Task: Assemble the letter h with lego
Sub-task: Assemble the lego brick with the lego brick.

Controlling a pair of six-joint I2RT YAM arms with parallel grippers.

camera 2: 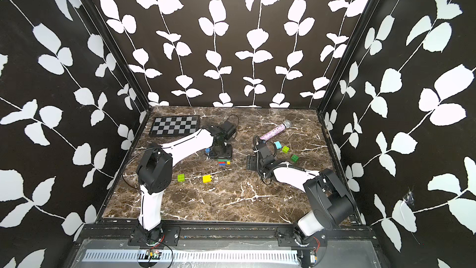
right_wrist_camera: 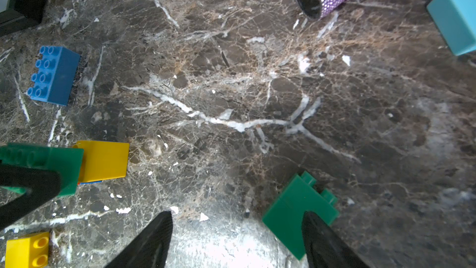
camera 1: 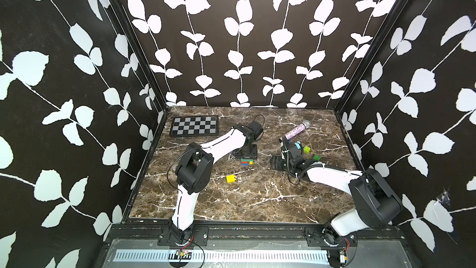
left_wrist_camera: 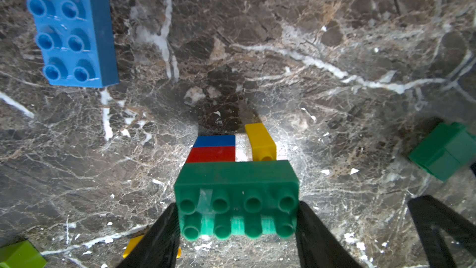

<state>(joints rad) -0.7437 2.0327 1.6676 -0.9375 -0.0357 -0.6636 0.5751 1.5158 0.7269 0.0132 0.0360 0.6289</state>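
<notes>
dark green brick (left_wrist_camera: 235, 202) touching red-blue-yellow cluster (left_wrist_camera: 211, 154) | yellow brick (camera 1: 231, 178) lying apart

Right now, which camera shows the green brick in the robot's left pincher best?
The left wrist view: the green brick fills the middle, eight studs showing, with the left gripper clamped on its sides. The right wrist view catches it at the edge, partly behind a finger. In both top views it is a tiny strip.
</notes>
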